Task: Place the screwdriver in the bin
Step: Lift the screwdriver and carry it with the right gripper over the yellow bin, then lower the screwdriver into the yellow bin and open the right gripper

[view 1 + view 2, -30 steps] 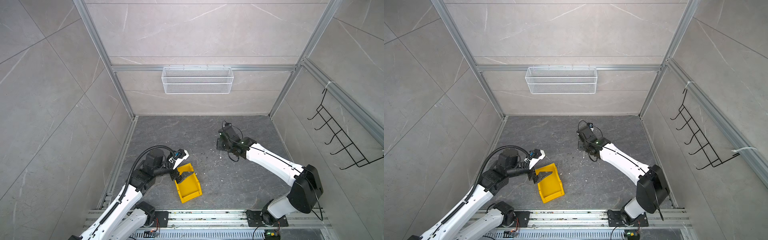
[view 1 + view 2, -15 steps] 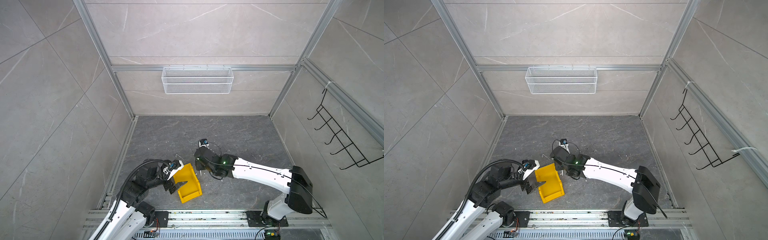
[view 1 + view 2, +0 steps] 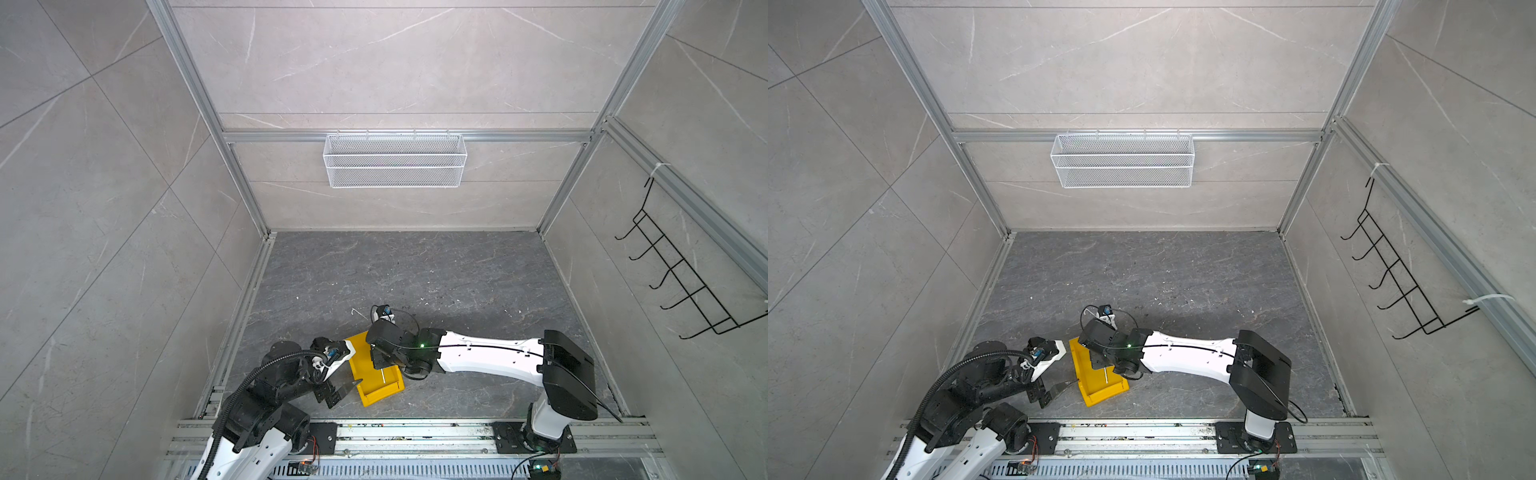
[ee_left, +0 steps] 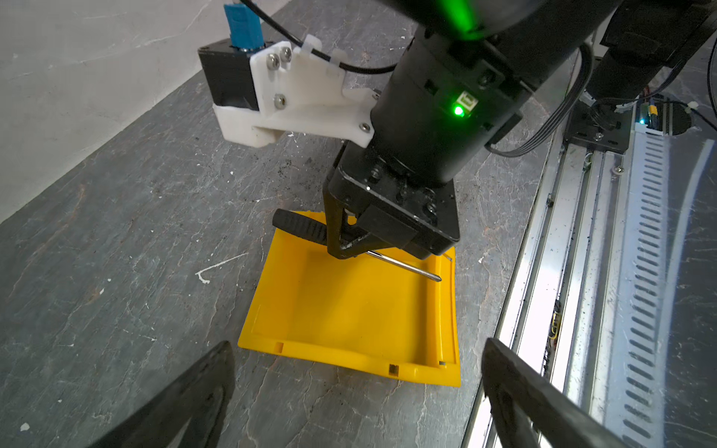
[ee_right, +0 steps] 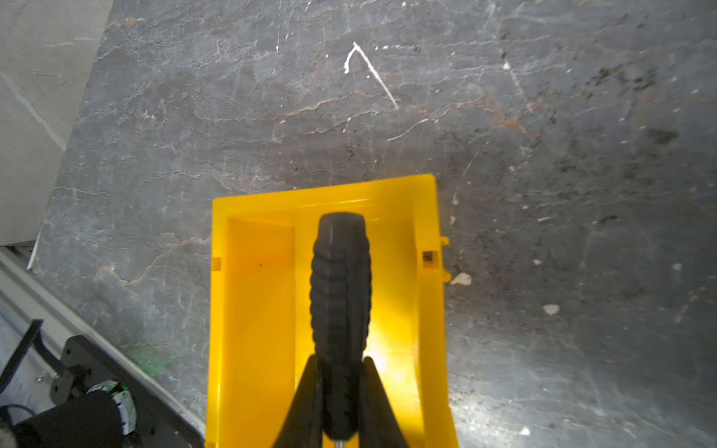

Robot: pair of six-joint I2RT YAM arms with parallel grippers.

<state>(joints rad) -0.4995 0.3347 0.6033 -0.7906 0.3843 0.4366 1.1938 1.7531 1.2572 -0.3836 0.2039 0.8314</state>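
Note:
The yellow bin [image 3: 376, 395] [image 3: 1100, 395] lies on the dark floor near the front rail. My right gripper [image 5: 340, 364] [image 4: 343, 248] hangs over the bin's inside, shut on the screwdriver [image 5: 340, 294]. The black ribbed handle [image 4: 298, 229] lies level above the bin's far end. The thin silver shaft [image 4: 403, 265] [image 3: 383, 376] sticks out the other side and stays above the bin floor. My left gripper [image 4: 359, 345] [image 3: 343, 390] stands open and empty, just outside the bin's left long side [image 4: 349, 358].
On the back wall hangs a white wire basket [image 3: 395, 160], and a black hook rack [image 3: 681, 286] is on the right wall. An aluminium rail [image 3: 415, 432] runs along the front edge, close in front of the bin. The left wall's base rail [image 3: 245, 316] is nearby.
My right arm has swung from the middle of the floor toward the front left, carrying the screwdriver over the bin. The left gripper has drawn back off the bin to its left side.

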